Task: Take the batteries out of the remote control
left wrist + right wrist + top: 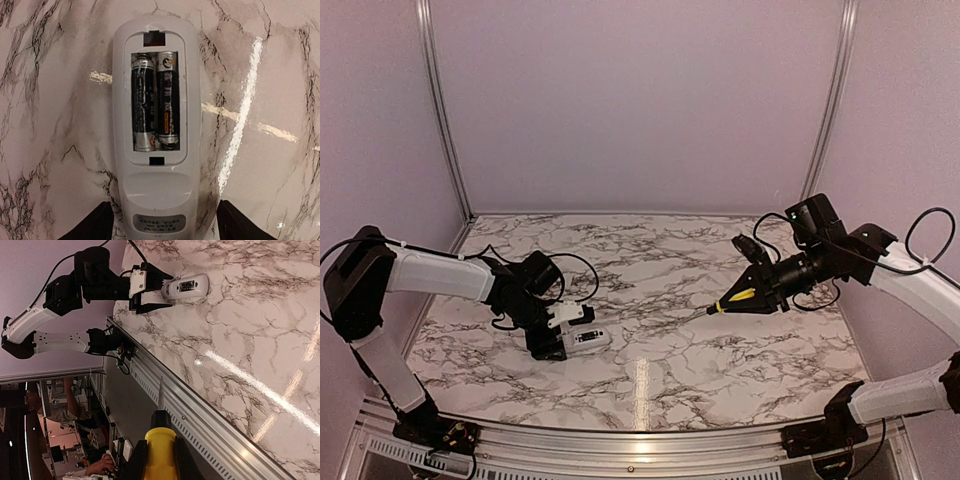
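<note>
Between the left end effector's [162,223] jaws lies the remote control [155,192].

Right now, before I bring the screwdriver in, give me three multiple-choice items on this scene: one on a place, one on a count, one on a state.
1. Where are the batteries?
A. In the open compartment of the remote control.
B. Lying loose beside it.
C. Out of every view.

2. How many batteries show?
A. One.
B. Two.
C. Three.

3. What state is the right end effector in?
A. Open and empty.
B. Shut on the remote control.
C. Shut on the yellow-handled screwdriver.

Answers:
1 A: the left wrist view shows them seated in the uncovered bay.
2 B: two dark cells lie side by side there.
3 C: the right wrist view shows the yellow handle clamped in it.
</note>
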Robot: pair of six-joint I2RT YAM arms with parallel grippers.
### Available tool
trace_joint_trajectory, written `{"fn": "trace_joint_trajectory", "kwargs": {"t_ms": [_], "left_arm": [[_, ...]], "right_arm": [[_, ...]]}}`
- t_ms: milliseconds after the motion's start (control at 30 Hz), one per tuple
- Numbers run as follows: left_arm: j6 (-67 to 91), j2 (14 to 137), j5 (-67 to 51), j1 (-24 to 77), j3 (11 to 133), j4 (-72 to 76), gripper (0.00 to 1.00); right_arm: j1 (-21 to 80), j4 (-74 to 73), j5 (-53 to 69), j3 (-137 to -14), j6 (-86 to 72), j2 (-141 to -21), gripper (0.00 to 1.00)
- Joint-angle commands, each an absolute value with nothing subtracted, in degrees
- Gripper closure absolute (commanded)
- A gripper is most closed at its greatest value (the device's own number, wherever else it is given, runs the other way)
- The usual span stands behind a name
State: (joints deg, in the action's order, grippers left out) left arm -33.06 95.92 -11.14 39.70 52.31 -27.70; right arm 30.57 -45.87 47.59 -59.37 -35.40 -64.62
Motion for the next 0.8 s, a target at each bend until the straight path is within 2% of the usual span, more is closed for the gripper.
{"fn": "trace_joint_trajectory", "kwargs": {"t_ms": [0, 233, 600, 767], "left_arm": [[-35.3, 97.6, -11.9, 39.5, 53.4, -28.4, 0.26], [-37.2, 99.1, -11.9, 39.5, 53.7, -29.0, 0.34], [-36.2, 100.1, -13.0, 39.6, 55.0, -29.5, 0.60], [-32.2, 98.3, -14.3, 41.2, 56.2, -29.5, 0.64]], "right_arm": [[30.1, -44.7, 46.6, -59.9, -36.9, -63.4, 1.00], [30.1, -44.6, 46.2, -60.0, -37.7, -63.5, 1.00], [30.1, -44.7, 45.6, -60.5, -38.5, -63.9, 1.00], [30.1, -44.7, 45.4, -60.9, -38.1, -64.4, 1.00]]}}
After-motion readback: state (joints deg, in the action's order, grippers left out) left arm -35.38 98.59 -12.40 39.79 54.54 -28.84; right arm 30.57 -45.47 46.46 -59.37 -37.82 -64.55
